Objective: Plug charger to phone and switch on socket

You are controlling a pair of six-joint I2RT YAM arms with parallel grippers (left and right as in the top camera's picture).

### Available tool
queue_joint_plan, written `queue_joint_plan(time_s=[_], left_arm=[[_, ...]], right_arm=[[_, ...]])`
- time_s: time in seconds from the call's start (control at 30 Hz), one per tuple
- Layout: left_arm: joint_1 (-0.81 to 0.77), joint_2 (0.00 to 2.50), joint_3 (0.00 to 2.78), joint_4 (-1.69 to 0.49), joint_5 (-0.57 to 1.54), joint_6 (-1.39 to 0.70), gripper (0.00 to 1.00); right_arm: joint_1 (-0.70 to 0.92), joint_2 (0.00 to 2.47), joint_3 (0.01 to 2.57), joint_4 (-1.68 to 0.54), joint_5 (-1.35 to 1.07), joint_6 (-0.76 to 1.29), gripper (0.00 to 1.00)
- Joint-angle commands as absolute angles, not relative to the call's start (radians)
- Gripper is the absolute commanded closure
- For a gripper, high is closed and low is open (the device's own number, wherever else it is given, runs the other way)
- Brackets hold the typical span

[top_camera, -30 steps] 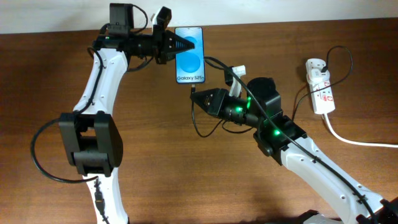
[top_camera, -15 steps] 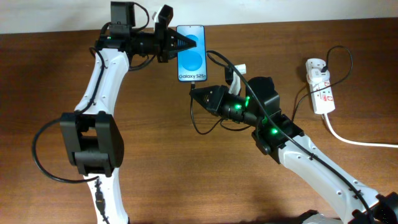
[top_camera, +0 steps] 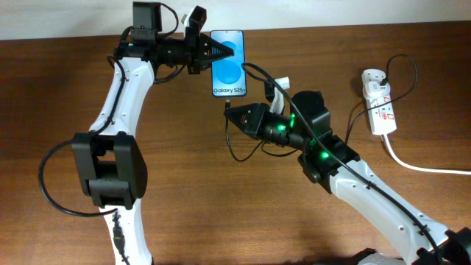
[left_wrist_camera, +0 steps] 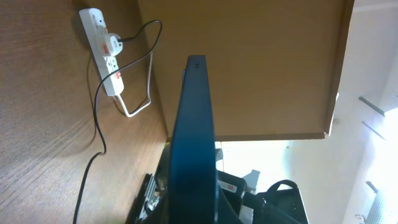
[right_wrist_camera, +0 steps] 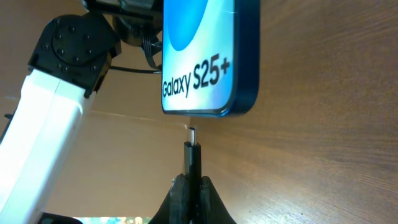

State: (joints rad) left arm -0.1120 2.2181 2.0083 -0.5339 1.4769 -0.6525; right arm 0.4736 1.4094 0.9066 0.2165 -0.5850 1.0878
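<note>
Far left: left gripper (top_camera: pixel 215 51), jaws pinching the phone (top_camera: pixel 234 73) by its long side, blue screen up, lower end apparently raised off the bench (top_camera: pixel 176 184). Likely rigid, light, glassy-slick. Best held by the frame, as here, and firmly enough to take a push from the plug end.

Just ahead of the right gripper (right_wrist_camera: pixel 191 186): the phone's bottom edge, port empty, a small gap short of the plug tip. Right jaws pressed together on the charger (right_wrist_camera: pixel 192 152) at its stiff plug housing, metal tip poking out toward the port, roughly in line. Probably the only sensible hold, with the cable behind it thin, limp, looping slack below the jaws, useless for steering. Tip and port both judged fragile: square, gentle entry wanted, no sideways force.

Well to the right of the right jaws: socket (top_camera: pixel 380 99), flat on the bench, thick white cord (top_camera: pixel 412 163) trailing off. Nothing like a bin or tray in sight. Nearest thing to a container: the socket itself, one adapter (top_camera: pixel 373 76) seated in its far outlet. Switch position too small to read.
</note>
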Motion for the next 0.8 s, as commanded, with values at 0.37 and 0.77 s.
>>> queue_joint_plan(time_s=[0.37, 0.77], left_arm=[[-0.115, 2.179, 2.023, -0.531, 1.507, -0.659, 1.0], [-0.115, 2.179, 2.023, -0.531, 1.523, -0.659, 1.0]], right_arm=[[0.438, 1.414, 0.913, 0.224, -0.654, 1.05, 0.96], [0.438, 1.414, 0.913, 0.231, -0.635, 1.048, 0.96]])
